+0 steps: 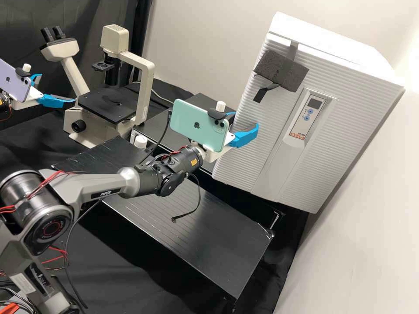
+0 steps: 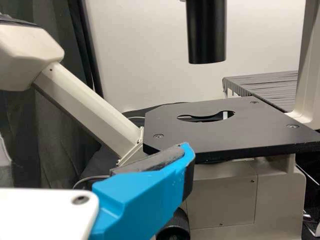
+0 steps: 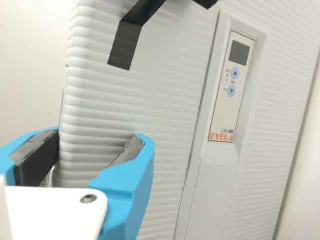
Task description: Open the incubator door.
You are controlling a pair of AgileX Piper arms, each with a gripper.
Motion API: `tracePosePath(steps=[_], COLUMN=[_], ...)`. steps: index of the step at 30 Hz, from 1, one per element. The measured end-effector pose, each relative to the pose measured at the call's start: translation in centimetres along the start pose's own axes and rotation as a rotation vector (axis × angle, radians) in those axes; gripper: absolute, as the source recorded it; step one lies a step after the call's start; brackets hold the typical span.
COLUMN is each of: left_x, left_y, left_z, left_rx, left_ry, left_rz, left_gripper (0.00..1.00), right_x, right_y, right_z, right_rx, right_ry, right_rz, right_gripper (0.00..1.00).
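The ribbed white door (image 3: 130,95) was carried on the front of the boxy white incubator (image 1: 331,41), its long axis set up and down. The upright side edge of the door was bracketed by the white right pincer (image 3: 96,137), whose bright blue fingers (image 3: 126,187) were drawn in, one over the incubator's front, the other past that edge; contact could not be told. The white left pincer (image 1: 58,88), spread, was placed well apart from the incubator. An outward pull, then an opening of the fingers, seemed to be called for.
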Motion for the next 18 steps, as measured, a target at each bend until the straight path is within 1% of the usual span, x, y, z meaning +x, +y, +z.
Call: tracePosePath(steps=[5, 9, 11, 12, 18], left_x=[0.0, 0.0, 0.0, 0.0, 0.0], left_y=[0.0, 0.0, 0.0, 0.0, 0.0], left_z=[0.0, 0.0, 0.0, 0.0, 0.0], left_rx=[0.0, 0.0, 0.0, 0.0, 0.0], left_ry=[0.0, 0.0, 0.0, 0.0, 0.0], left_rz=[0.0, 0.0, 0.0, 0.0, 0.0], left_gripper=[1.0, 1.0, 1.0, 1.0, 1.0], right_x=[-1.9, -3.5, -4.1, -4.3, -5.7], right_y=[0.4, 0.9, 1.1, 1.2, 1.5], right_z=[0.1, 0.1, 0.0, 0.0, 0.1], right_rx=[-0.003, 0.037, 0.048, 0.059, 0.075], right_ry=[-0.006, -0.019, -0.022, -0.026, -0.065], right_rz=[0.014, 0.038, 0.049, 0.056, 0.084], right_gripper=[0.0, 0.0, 0.0, 0.0, 0.0])
